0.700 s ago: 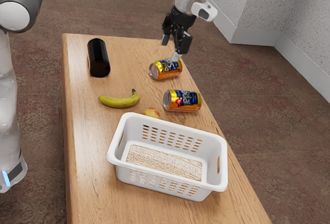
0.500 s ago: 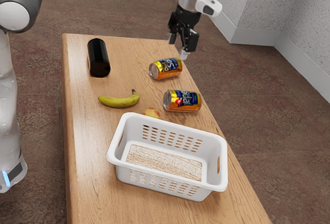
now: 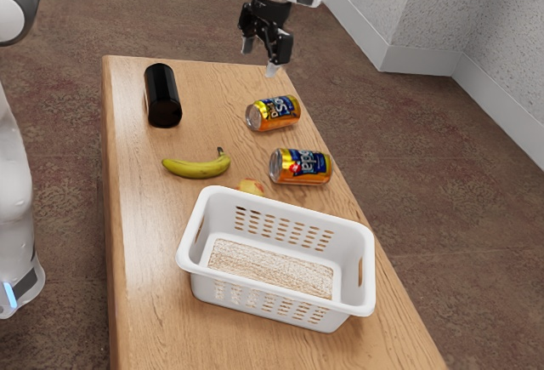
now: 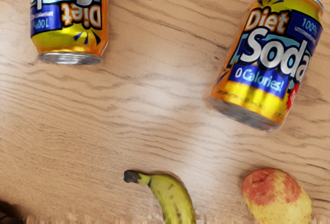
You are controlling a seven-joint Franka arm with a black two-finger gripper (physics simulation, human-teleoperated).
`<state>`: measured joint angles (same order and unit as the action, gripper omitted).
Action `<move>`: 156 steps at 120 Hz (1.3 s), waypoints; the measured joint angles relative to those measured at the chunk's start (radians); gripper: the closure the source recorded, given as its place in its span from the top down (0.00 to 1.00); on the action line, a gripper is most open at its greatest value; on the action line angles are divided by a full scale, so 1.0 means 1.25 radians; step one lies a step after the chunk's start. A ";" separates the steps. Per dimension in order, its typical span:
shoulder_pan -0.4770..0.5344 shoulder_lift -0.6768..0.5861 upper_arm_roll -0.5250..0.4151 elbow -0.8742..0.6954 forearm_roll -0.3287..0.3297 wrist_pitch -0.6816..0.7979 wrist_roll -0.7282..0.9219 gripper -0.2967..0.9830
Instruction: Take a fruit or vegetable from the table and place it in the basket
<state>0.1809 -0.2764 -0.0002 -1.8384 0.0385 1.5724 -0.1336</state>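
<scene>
Soft, bright light lays a pale sheen along the long edge of the table (image 3: 140, 302) nearest the arm (image 3: 13, 174), with whitish glare between the soda cans (image 4: 265, 59).

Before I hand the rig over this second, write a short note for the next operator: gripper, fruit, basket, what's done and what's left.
Gripper: open, holding nothing, raised at the table's far end, beyond the two soda cans.
Fruit: banana lies on the table; red-and-yellow fruit is beside the basket, partly hidden by its rim in the exterior view.
Basket: upright on the table, nearer the exterior camera than the fruit.
Done: no pick yet; both fruits are outside the basket.
Left: grasp one fruit, lift, place it in the basket. The banana looks the easier choice, being farther from the basket wall.
</scene>
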 joint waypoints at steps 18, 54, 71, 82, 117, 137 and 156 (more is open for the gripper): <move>-0.011 -0.154 0.019 -0.256 0.010 0.109 0.023 0.77; -0.012 -0.204 0.055 -0.421 0.015 0.247 0.055 0.77; -0.012 -0.160 0.067 -0.429 0.015 0.296 0.065 0.77; -0.012 -0.141 0.070 -0.450 0.013 0.331 0.071 0.77; -0.015 -0.112 0.069 -0.476 0.013 0.398 0.083 0.77; -0.020 -0.113 0.058 -0.477 0.010 0.417 0.087 0.77; -0.020 -0.117 0.058 -0.477 0.008 0.403 0.089 0.77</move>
<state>0.1557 -0.4222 0.0721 -2.4348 0.0488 2.0766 -0.0225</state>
